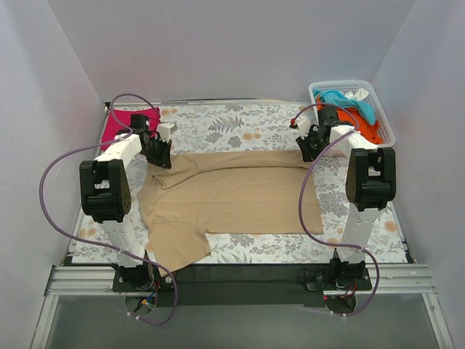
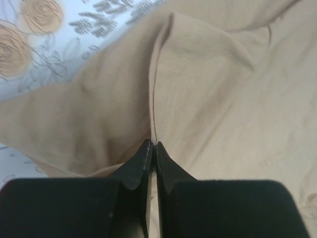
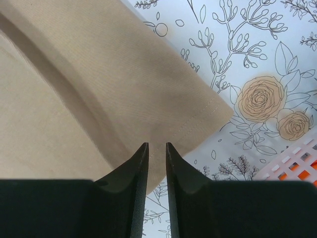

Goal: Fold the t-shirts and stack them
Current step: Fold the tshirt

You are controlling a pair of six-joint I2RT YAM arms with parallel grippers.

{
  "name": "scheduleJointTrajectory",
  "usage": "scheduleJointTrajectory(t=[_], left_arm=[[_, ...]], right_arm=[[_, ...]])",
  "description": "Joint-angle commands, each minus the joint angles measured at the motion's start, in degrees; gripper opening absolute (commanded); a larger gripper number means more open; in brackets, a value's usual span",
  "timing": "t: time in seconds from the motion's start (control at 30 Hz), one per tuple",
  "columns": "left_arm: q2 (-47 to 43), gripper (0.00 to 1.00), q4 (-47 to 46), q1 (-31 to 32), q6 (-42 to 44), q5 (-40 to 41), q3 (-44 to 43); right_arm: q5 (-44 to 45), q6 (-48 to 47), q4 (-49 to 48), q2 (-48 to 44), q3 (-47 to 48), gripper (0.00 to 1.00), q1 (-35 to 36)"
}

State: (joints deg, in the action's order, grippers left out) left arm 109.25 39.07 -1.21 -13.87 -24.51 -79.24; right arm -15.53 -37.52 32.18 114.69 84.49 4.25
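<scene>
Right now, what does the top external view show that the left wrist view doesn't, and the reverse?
Only top external: the whole tan t-shirt spread out, a folded magenta garment at the far left corner, a white basket of clothes at the far right, and the right gripper at the shirt's far right corner. Only left wrist: the left gripper seen pinched shut on a raised fold of the fabric. Both: the tan shirt and the floral tablecloth.

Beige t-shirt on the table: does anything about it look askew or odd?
Yes. The beige t-shirt lies crooked: its near-left sleeve sticks out toward the near side, and the cloth bunches into a ridge where the left gripper pinches it.
</scene>
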Motion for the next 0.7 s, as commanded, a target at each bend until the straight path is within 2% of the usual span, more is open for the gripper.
scheduleJointTrajectory(t=[0.0,0.17,0.33,0.4,0.5,0.67], left_arm=[[-7.1,0.0,4.6,0.3,4.5,-5.2,2.4],[-11.9,0.0,9.4,0.4,9.3,-9.6,8.1],[-16.3,0.01,9.3,4.0,12.1,-8.5,15.6],[-17.1,0.1,8.7,5.2,13.4,-7.2,17.4],[-18.2,0.17,8.7,5.7,15.3,-6.5,19.5],[-19.7,0.18,12.0,5.8,18.5,-7.8,18.7]], right_arm=[[-0.2,-0.5,1.0,-3.3,-0.6,0.23,0.2],[-0.1,-1.0,1.0,-4.0,-1.3,0.22,0.1],[-0.6,-1.2,1.4,-4.4,-2.0,0.22,0.1],[-0.8,-1.7,1.5,-4.6,-2.4,0.22,0.1],[-1.3,-2.8,2.4,-5.0,-2.8,0.2,0.1],[-1.3,-6.0,3.6,-7.5,-4.6,0.17,0.1]])
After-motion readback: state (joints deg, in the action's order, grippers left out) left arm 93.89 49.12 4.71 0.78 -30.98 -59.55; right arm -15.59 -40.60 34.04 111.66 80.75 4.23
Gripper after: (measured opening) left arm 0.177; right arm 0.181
